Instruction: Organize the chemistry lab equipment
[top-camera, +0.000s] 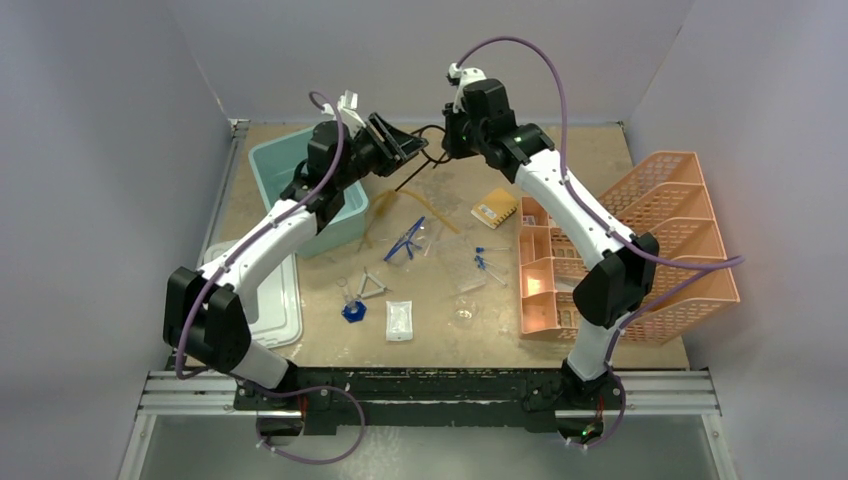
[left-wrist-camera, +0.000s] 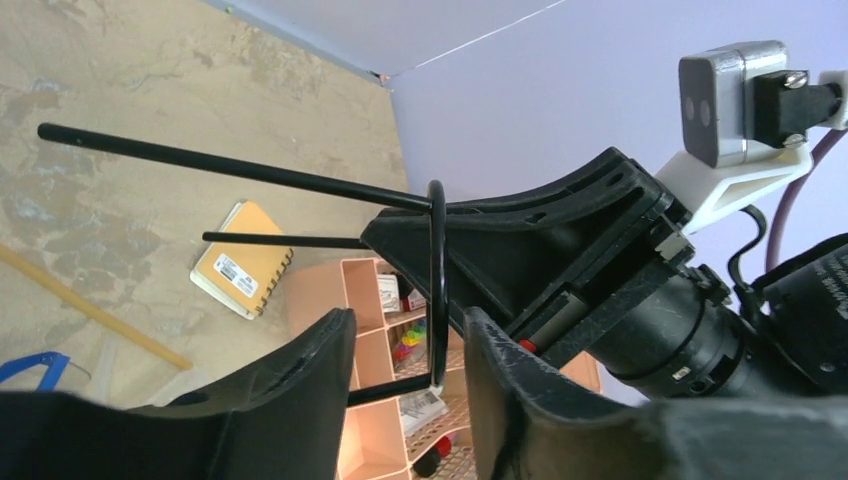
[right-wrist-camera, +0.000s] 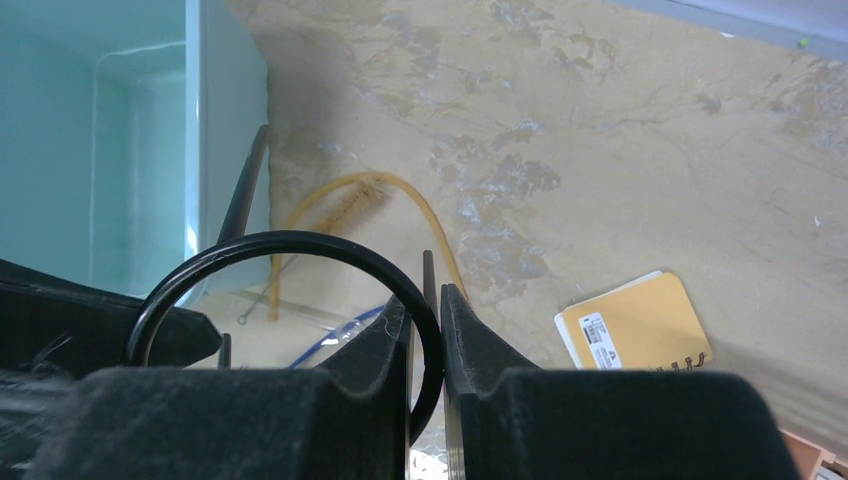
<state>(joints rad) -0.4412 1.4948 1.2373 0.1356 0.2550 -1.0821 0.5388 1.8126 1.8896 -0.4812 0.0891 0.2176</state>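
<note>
The black wire ring tripod (top-camera: 418, 162) hangs in the air at the back centre between both arms. My right gripper (top-camera: 447, 140) is shut on one of its legs, pinching the wire between the fingers (right-wrist-camera: 424, 300). My left gripper (top-camera: 400, 145) straddles the opposite side of the ring (left-wrist-camera: 437, 280); its jaws (left-wrist-camera: 410, 320) stand open with a gap on each side of the wire. On the table lie blue-framed goggles (top-camera: 405, 240), amber tubing (top-camera: 440, 215), blue-capped tubes (top-camera: 487, 262), a wire triangle (top-camera: 373, 287), a white packet (top-camera: 399, 320) and a small beaker (top-camera: 462, 315).
The teal tub (top-camera: 268, 165) stands at the back left, with its white lid (top-camera: 280, 310) flat in front of it. An orange tiered mesh tray (top-camera: 690, 240) fills the right side. A yellow spiral notebook (top-camera: 494, 208) lies near the tray.
</note>
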